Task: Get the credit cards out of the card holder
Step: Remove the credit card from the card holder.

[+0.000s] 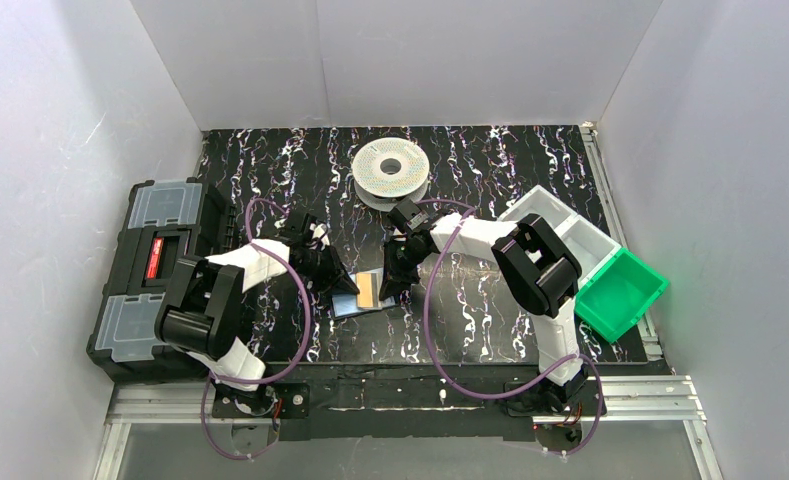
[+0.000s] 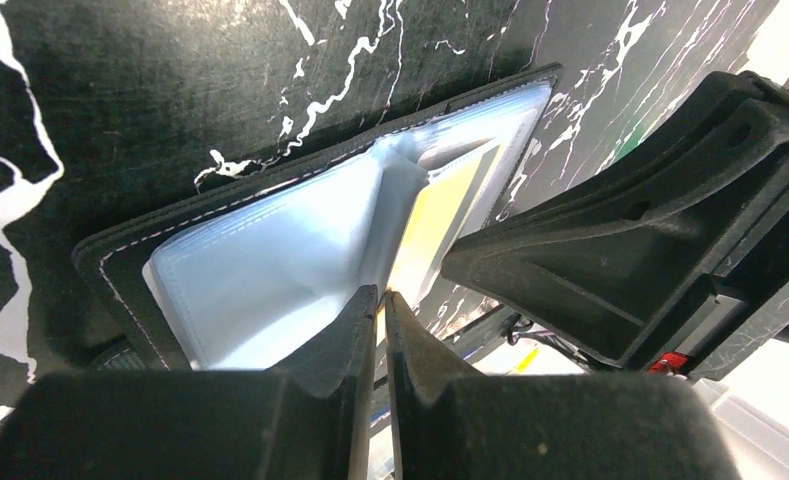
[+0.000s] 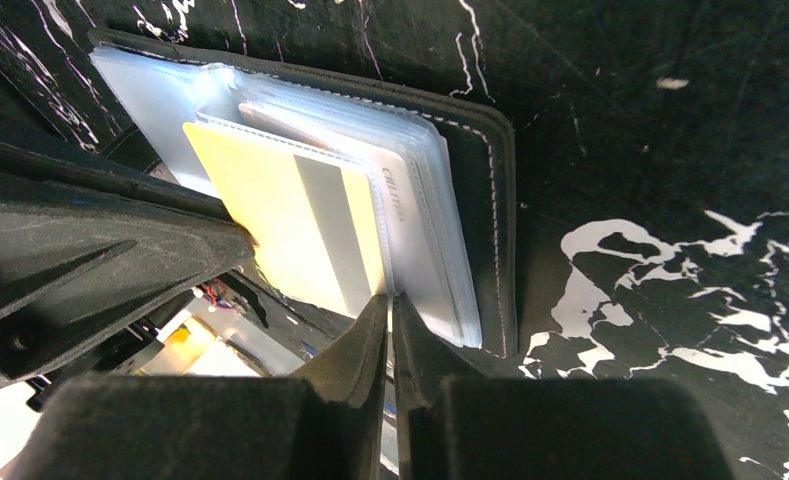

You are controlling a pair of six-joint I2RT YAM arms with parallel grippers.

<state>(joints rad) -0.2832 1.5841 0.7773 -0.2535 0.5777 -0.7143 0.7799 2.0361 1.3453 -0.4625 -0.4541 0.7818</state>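
The black card holder [image 1: 346,306] lies open between the two grippers, its bluish clear sleeves [image 2: 270,260] facing up. It also shows in the right wrist view [image 3: 500,200]. A yellowish-tan card [image 1: 367,290] with a grey stripe [image 3: 270,210] lies inside a sleeve [image 2: 440,210]. My left gripper [image 2: 381,293] is shut and pinches the card's edge from the left [image 1: 350,287]. My right gripper [image 3: 390,298] is shut on the edge of a clear sleeve beside the card [image 1: 386,290]. A second, white card with print shows behind the yellowish one.
A big black toolbox [image 1: 155,275] stands at the left edge. A white filament spool [image 1: 391,170] lies at the back middle. A white divided bin [image 1: 560,220] and a green bin [image 1: 620,290] stand at the right.
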